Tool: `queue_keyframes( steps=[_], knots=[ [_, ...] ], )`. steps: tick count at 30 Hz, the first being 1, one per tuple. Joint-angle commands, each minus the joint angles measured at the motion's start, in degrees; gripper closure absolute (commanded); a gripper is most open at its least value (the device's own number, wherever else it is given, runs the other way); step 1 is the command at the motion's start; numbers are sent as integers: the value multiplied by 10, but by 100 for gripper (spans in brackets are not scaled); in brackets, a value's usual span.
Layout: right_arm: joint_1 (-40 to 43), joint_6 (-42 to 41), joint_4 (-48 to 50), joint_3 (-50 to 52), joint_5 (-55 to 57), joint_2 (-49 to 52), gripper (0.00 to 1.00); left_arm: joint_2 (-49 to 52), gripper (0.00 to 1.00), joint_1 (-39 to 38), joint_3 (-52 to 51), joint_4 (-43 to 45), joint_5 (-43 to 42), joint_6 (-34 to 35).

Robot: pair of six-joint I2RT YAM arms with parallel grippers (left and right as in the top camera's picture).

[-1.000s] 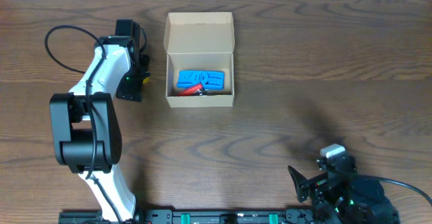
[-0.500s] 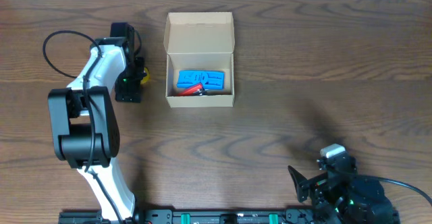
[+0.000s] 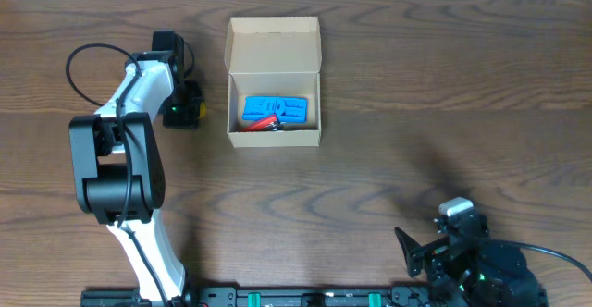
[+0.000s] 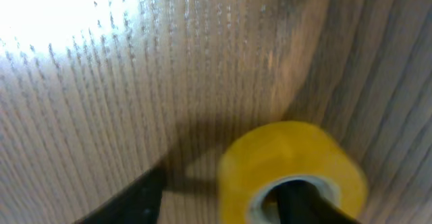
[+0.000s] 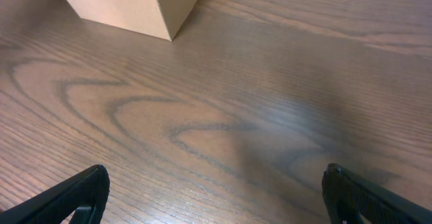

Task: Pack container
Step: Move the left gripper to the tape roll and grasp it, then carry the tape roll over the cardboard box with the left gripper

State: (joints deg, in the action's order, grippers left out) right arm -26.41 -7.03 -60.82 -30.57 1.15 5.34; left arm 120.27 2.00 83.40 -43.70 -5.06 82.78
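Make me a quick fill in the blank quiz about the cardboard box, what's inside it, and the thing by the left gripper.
1. The container has its flap lid ___.
2. Inside it lies a flat ___ plastic piece.
3. One finger of the left gripper pokes into the hole of a ___ tape roll.

Missing words: open; blue; yellow.

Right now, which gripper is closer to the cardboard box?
Left. The left gripper is just left of the cardboard box, over a yellow tape roll; the right gripper sits far off to its right, nearer my base.
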Motion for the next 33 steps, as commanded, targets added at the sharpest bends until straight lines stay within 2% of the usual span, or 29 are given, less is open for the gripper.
queue_keyframes(
  steps=[1, 4, 5, 12, 20, 28, 33],
  knots=[
    [4, -6, -1, 0, 6, -3, 1, 22, 75, 2, 1, 2, -5, -1],
    [4, -6, -1, 0, 6, -3, 1, 21, 92, 2, 1, 4, -5, -5],
    [4, -6, -1, 0, 6, -3, 1, 19, 95, 2, 1, 3, -5, -5],
    [4, -6, -1, 0, 6, -3, 1, -22, 94, 2, 2, 5, 5, -25],
    [4, -6, -1, 0, 6, -3, 1, -158, 95, -17, 2, 4, 36, -146],
    [4, -6, -1, 0, 6, -3, 1, -236, 94, -108, 16, -9, 40, -287],
    [4, -6, -1, 0, 6, -3, 1, -227, 94, -178, 34, -34, 40, -318]
  ],
)
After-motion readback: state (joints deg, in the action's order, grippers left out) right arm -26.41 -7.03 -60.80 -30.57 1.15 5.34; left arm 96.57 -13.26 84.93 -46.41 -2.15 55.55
